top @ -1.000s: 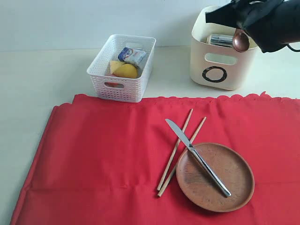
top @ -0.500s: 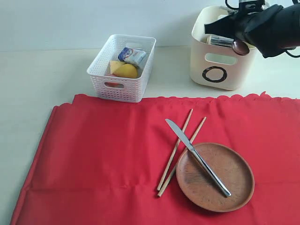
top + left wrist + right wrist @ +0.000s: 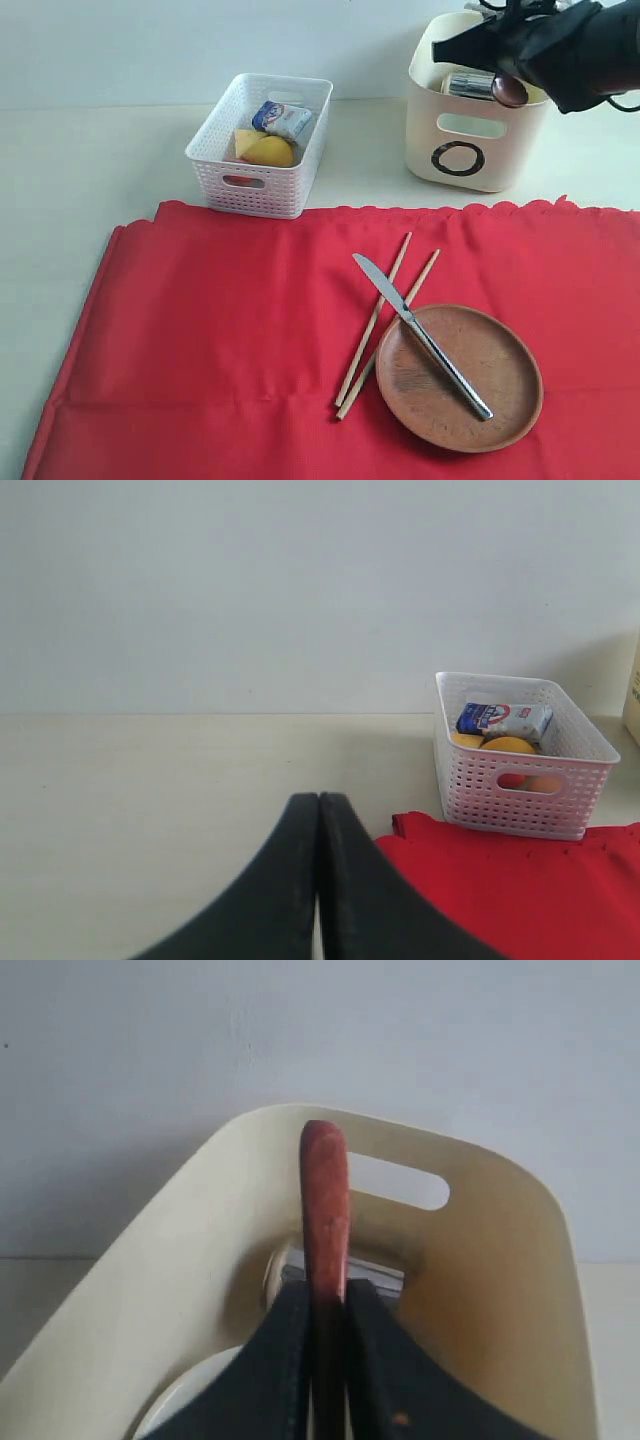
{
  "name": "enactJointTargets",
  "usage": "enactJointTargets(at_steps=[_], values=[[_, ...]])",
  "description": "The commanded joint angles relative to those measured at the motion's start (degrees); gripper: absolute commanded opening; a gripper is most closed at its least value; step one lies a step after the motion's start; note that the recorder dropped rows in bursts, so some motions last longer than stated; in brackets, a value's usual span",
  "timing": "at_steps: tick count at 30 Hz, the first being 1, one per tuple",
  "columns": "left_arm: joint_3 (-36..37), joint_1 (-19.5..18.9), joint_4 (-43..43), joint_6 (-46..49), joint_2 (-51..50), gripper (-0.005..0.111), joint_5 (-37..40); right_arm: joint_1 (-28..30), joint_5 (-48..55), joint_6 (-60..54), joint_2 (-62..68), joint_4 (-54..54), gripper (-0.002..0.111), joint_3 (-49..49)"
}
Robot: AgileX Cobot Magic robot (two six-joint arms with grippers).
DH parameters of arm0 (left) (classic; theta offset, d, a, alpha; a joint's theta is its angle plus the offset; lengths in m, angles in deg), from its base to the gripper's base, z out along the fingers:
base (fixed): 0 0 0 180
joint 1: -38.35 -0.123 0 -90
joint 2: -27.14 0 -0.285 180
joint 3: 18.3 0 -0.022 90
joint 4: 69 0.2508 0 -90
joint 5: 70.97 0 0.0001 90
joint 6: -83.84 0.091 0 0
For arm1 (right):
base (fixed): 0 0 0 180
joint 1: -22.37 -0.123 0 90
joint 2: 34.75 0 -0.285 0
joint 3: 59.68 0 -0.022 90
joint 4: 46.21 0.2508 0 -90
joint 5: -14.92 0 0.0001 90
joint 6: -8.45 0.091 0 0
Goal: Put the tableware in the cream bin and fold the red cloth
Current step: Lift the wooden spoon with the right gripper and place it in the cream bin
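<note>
While the right claw (image 3: 325, 1295) pinched the dark wooden spoon (image 3: 324, 1200), its reddish-brown round end stuck out over the open top of the tall cream bin (image 3: 470, 160) with the black ring on its front. The left claw (image 3: 318, 810) was pressed together with nothing in it. The big red cloth (image 3: 220, 340) lay flat on the table (image 3: 80, 170), with the brown plate (image 3: 495, 405), the shiny knife (image 3: 420, 335) and the chopsticks (image 3: 375, 320) on it.
</note>
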Motion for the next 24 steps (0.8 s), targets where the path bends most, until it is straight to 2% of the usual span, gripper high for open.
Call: enactJointTargets(at_steps=[1, 7, 9, 13, 20, 24], values=[[0.02, 0.41, -0.21, -0.15, 0.29, 0.001, -0.24, 0.31, -0.06, 0.08, 1.14, -0.57, 0.016, -3.38], [0.02, 0.41, -0.21, -0.01, 0.29, 0.001, -0.24, 0.71, -0.4, 0.08, 5.12, 1.49, 0.046, -6.54], [0.02, 0.41, -0.21, -0.01, 0.29, 0.001, -0.24, 0.71, -0.4, 0.08, 5.23, 2.28, 0.051, -6.66], [0.02, 0.41, -0.21, -0.01, 0.29, 0.001, -0.24, 0.71, 0.78, -0.04, 4.55, 3.94, 0.052, -6.66], [0.02, 0.41, -0.21, -0.12, 0.29, 0.001, -0.24, 0.71, 11.97, -1.74, 0.0, 6.3, 0.052, -6.66], [0.02, 0.41, -0.21, 0.01, 0.29, 0.001, -0.24, 0.71, 21.26, -9.87, -3.84, 6.3, 0.052, -6.66]])
